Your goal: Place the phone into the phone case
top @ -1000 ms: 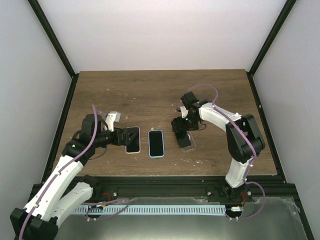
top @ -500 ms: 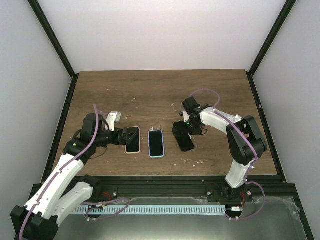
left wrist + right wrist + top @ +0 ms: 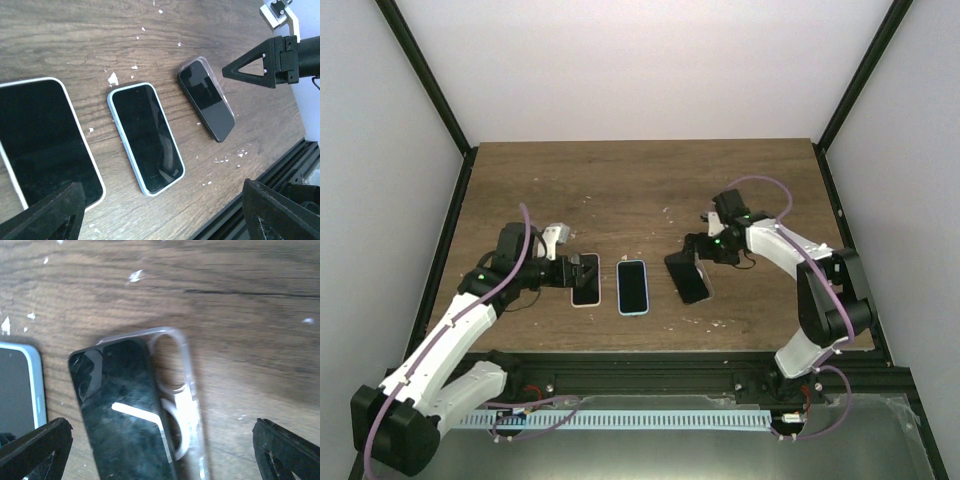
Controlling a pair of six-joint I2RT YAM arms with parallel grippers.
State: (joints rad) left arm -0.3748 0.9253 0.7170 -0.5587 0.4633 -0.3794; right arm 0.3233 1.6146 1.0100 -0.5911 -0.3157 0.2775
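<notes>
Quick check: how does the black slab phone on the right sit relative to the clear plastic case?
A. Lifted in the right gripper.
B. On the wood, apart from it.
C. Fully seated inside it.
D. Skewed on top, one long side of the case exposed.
D: in the right wrist view the black slab phone overlaps the clear plastic case, whose rim and camera cutout stick out along one side.
</notes>
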